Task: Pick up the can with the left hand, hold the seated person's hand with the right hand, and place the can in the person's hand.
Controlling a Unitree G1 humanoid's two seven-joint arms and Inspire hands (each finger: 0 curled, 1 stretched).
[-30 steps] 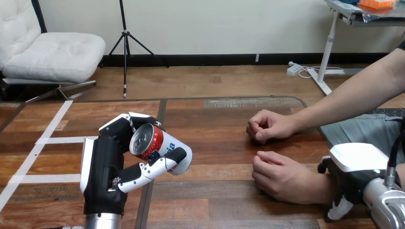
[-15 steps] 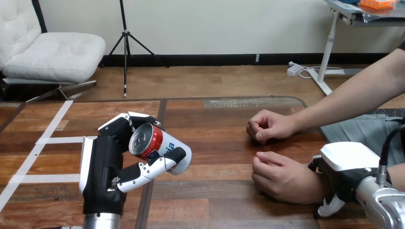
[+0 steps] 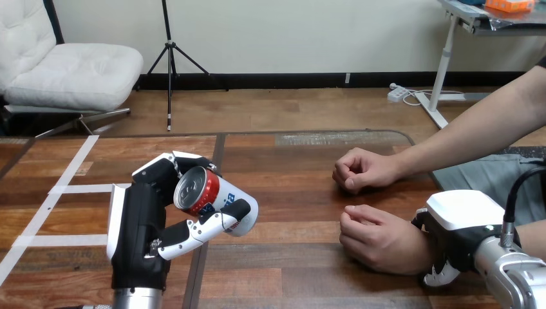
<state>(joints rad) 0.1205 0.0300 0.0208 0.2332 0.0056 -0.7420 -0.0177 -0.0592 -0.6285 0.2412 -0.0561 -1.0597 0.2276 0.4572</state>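
Observation:
A red, white and blue can (image 3: pixel 216 200) is held off the table (image 3: pixel 302 193), tilted with its top toward me. My left hand (image 3: pixel 145 225) is shut on it, fingers behind it and thumb across its front. The person's near hand (image 3: pixel 376 238) rests loosely curled on the table at the right. My right hand (image 3: pixel 458 226) lies over that hand's wrist, with a white fingertip (image 3: pixel 441 275) curled under the wrist's near side. The person's far hand (image 3: pixel 360 168) rests as a fist on the table behind it.
White tape lines (image 3: pixel 61 190) mark the table's left part. Bare wood lies between the can and the person's hands.
My right hand has slid left along the person's forearm onto the wrist. The left hand, the can and the person's hands have stayed put.

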